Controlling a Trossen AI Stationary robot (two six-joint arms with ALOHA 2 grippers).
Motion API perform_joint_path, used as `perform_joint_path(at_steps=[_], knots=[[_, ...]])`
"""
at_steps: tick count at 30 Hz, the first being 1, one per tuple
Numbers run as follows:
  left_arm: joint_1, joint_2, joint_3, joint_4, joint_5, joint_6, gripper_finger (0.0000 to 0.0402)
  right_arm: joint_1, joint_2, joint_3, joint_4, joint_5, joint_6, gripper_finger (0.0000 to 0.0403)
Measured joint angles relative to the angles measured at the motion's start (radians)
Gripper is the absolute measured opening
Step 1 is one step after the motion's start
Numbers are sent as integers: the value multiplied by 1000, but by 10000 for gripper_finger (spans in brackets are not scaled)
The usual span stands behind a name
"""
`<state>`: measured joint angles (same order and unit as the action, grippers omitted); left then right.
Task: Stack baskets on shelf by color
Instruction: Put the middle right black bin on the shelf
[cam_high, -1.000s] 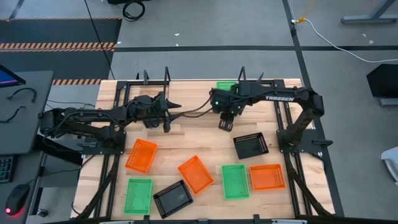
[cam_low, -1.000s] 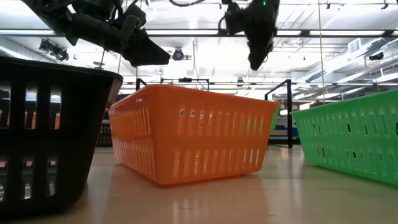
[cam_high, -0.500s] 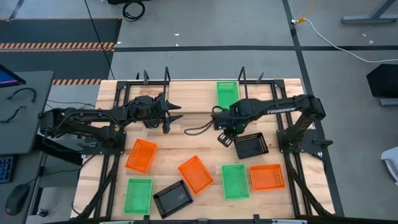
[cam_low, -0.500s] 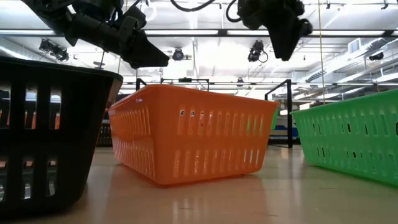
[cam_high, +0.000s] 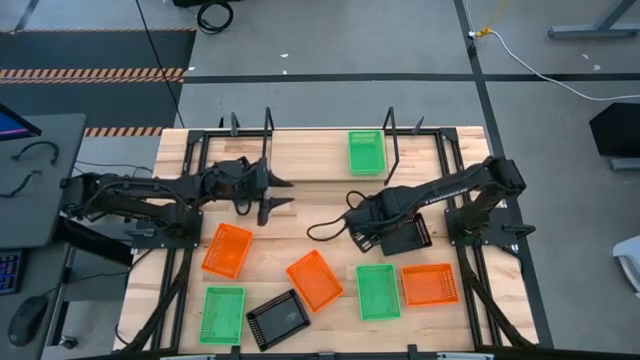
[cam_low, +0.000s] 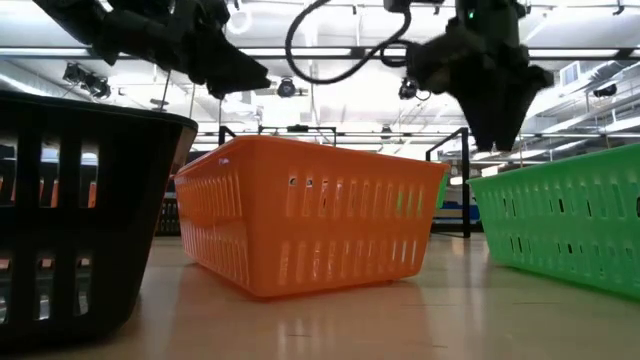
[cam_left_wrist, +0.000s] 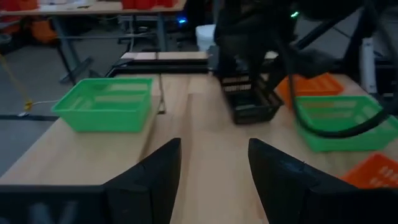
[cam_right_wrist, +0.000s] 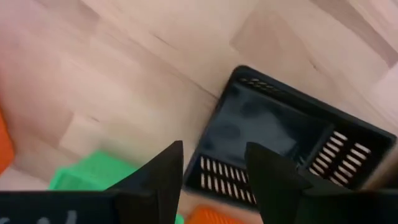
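The right claw (cam_high: 363, 232) hangs with its fingers apart just off the nine-o'clock end of a black basket (cam_high: 405, 234), which sits on the worktop (cam_high: 320, 215) at about four o'clock from centre, its long axis running roughly nine to three, slightly tilted. It is the nearer arm by far; the left claw (cam_high: 281, 192), fingers also apart, waits near ten o'clock. The basket is shallow, dark and slotted, empty, while one green basket (cam_high: 365, 152) already lies on the shelf (cam_high: 300, 148) at twelve.

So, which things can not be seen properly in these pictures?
- Black basket, high view: the right gripper and its arm cover part of it.
- Black basket, low view: hidden behind the green basket.
- Green basket, low view: cut off by the edge.
- Shelf, low view: hidden behind the orange basket.
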<state>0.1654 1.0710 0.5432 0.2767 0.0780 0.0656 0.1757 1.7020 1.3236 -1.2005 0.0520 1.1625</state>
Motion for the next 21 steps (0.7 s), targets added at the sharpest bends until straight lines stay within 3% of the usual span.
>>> perform_joint_path(at_steps=[4, 21], knots=[[-40, 0, 0, -29, 0, -9, 189, 0, 0, -63, 136, 2, 7, 175], [-173, -1, 0, -74, -28, -103, 183, 0, 0, -215, 210, 4, 36, 172]])
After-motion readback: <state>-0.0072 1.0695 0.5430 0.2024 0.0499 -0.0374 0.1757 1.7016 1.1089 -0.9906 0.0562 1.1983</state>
